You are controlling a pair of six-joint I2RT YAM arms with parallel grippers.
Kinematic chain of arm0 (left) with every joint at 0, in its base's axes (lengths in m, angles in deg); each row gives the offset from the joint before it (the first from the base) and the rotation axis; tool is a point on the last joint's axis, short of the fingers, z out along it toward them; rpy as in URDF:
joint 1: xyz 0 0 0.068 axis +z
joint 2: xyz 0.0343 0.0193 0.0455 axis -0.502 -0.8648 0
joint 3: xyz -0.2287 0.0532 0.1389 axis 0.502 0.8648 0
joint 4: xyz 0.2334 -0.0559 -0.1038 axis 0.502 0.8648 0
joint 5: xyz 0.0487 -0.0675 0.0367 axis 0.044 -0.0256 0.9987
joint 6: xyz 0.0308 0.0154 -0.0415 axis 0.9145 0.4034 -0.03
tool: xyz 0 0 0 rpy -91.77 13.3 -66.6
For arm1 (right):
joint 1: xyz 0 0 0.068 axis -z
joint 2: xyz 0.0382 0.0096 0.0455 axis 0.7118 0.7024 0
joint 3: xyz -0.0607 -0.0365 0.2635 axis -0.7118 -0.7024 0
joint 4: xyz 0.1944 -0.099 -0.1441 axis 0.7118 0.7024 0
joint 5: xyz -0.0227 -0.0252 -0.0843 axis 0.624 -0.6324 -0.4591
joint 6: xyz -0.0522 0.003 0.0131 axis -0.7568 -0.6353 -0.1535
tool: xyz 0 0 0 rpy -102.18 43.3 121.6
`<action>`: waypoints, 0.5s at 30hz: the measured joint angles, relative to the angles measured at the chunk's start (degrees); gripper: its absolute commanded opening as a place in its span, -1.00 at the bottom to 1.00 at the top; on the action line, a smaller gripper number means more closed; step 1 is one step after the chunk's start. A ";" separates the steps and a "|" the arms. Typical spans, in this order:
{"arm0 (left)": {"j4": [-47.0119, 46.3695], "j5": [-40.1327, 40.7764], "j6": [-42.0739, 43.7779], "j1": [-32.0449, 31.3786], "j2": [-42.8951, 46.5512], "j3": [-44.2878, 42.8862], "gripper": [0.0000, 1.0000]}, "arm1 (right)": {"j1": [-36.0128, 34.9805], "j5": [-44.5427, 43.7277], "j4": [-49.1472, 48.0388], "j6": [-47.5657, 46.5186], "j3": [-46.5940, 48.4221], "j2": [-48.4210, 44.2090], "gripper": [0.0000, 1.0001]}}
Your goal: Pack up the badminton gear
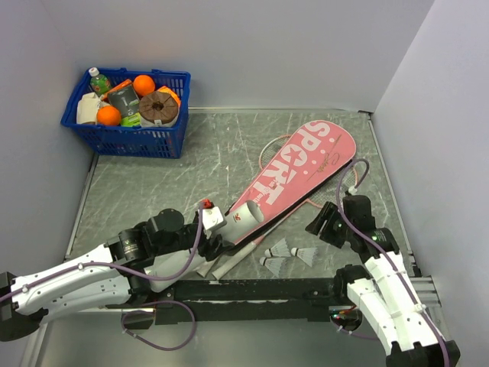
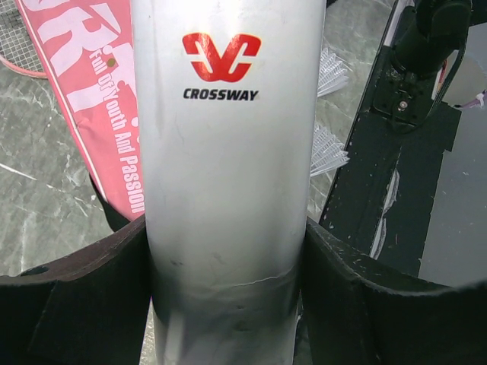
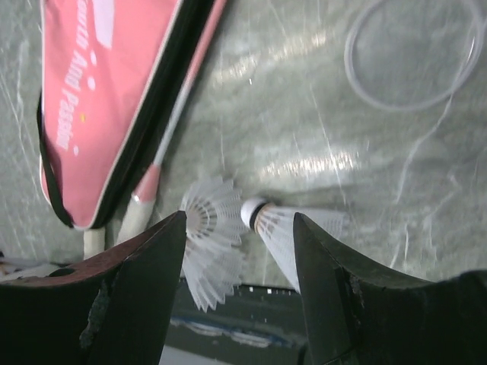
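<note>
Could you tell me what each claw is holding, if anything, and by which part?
Left claw grips the white cylindrical tube around its body, below the red logo; right claw holds nothing.

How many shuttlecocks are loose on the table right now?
3, clustered by the table's near edge: one shuttlecock nearest the pink bag, one to its right, one closest to the edge. Any inside the tube would be hidden.

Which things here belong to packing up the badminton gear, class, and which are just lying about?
Belong to the job: pink racket bag, rackets, shuttlecocks, white tube.
Just lying about: blue basket of groceries.
</note>
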 measured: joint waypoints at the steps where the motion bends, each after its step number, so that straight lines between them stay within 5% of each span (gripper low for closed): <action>1: 0.07 -0.04 -0.11 0.00 0.00 0.00 -0.98 | 0.00 0.28 0.96 0.02 0.00 -0.44 0.32; 15: 0.15 0.07 -0.94 0.00 0.04 -0.07 -0.98 | -0.02 1.22 10.88 1.07 -0.74 -2.69 0.34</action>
